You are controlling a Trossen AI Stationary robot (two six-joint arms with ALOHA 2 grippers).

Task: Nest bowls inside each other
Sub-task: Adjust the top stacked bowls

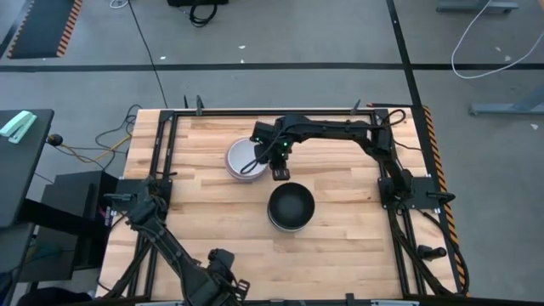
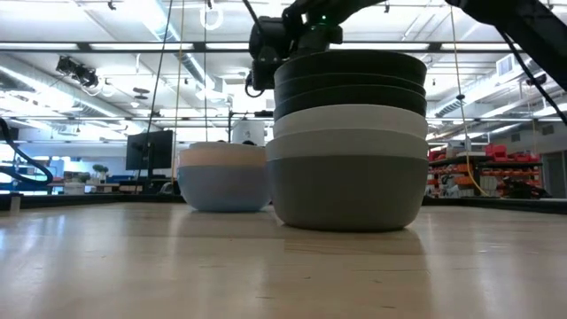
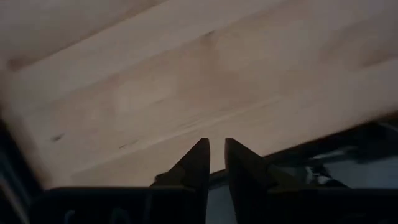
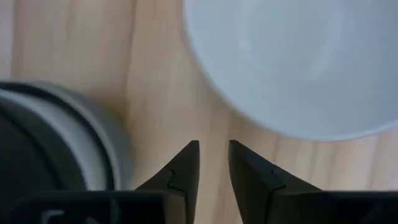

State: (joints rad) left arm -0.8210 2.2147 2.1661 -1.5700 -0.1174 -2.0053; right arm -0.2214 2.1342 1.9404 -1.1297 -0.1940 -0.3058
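Here, pale wooden plank tabletop in a strip-lit workshop bears two bowl stacks, black-topped and white-topped; right gripper between them, left gripper at near edge, both narrowly parted, empty; lower bowls hidden.

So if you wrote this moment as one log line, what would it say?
right pincer: over bare table between stacks, holding nothing | black-topped stack | white-topped stack | left pincer: near edge, moving

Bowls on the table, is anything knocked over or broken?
No, nothing stands out. The tall stack with black bowls on top sits straight, and the small stack beside it is upright too. The right gripper hangs between them, holding nothing.
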